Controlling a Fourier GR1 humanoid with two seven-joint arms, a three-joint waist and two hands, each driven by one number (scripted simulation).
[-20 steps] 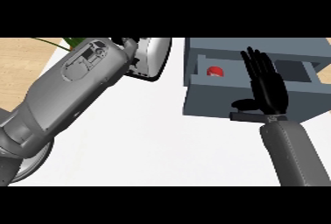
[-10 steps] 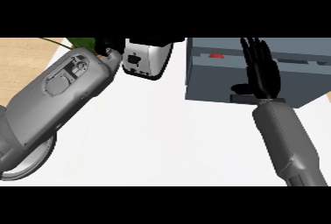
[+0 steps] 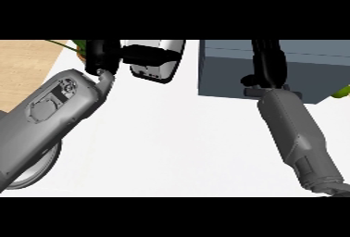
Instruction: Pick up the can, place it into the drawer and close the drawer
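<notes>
Head view: white appliance (image 3: 153, 60) left of drawer (image 3: 229, 74)

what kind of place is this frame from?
Probably a kitchen: a white counter carrying a grey drawer unit and a small white appliance, with a wooden surface beside it.

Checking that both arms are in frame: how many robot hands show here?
2. The left hand is at upper left, beside the white appliance. The right hand is at upper right, fingers straight over the grey drawer unit. Neither is hidden.
</notes>
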